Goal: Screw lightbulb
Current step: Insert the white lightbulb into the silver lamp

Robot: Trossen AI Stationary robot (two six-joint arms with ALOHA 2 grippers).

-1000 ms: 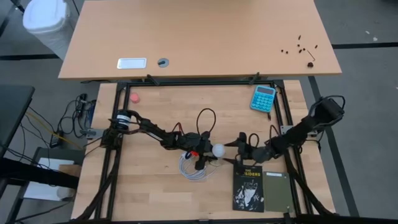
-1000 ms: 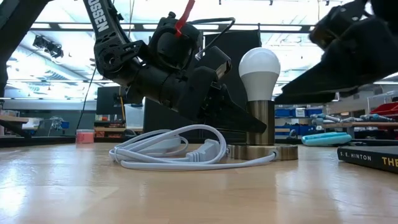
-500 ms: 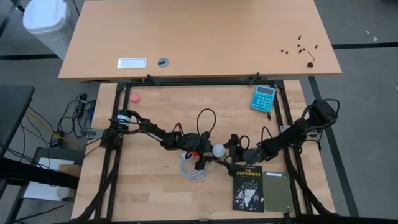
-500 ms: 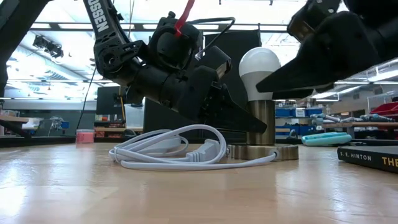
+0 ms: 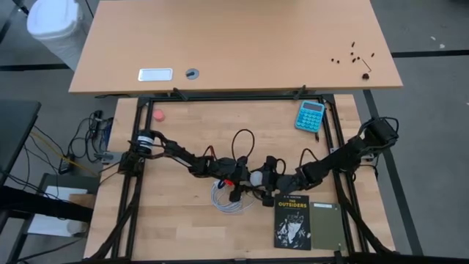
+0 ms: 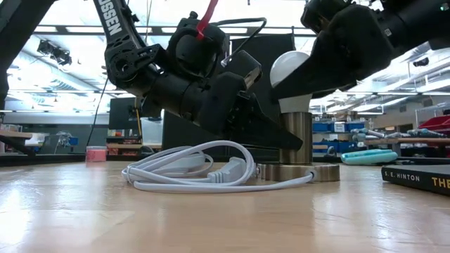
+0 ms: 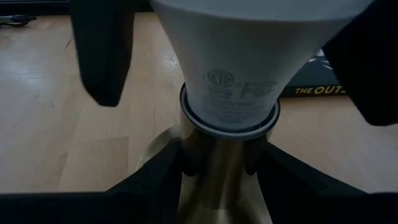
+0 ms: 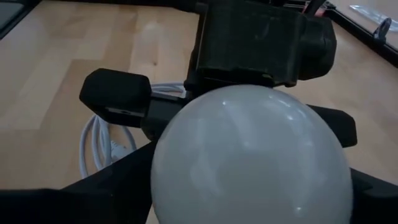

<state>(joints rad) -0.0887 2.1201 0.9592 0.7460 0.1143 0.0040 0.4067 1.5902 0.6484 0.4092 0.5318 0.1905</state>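
The white lightbulb [image 6: 290, 70] stands upright in the socket, whose metal stem [image 6: 296, 137] rises from a round disc base [image 6: 299, 172] on the table. My left gripper [image 7: 221, 163] comes from the table's left and is shut on that stem, just under the bulb's collar. My right gripper [image 8: 249, 186] comes from the right, open, its fingers [image 7: 102, 56] standing on either side of the bulb's dome [image 8: 249, 155]. In the high view the lightbulb [image 5: 256, 177] sits between the two grippers. My left gripper pinches the socket's metal stem [image 7: 217, 180] between its two fingers, right below the bulb's collar. The fingers slant down from the table's left and lie across the stem. The socket stands upright with its disc on the table. My right gripper: I cannot tell whether its fingers touch the bulb.
A coiled white cable [image 5: 229, 198] lies just in front of the socket. A black book [image 5: 293, 221] and a green pad [image 5: 326, 224] lie near the front right. A blue calculator [image 5: 310, 115] sits at the far right, a small pink tub [image 5: 158, 115] at the far left.
My right gripper has moved toward the table's left and a little up, rolling slightly, from clear of the bulb to around its dome. In the low view it now covers the bulb's upper right. The bulb and socket have stayed put.
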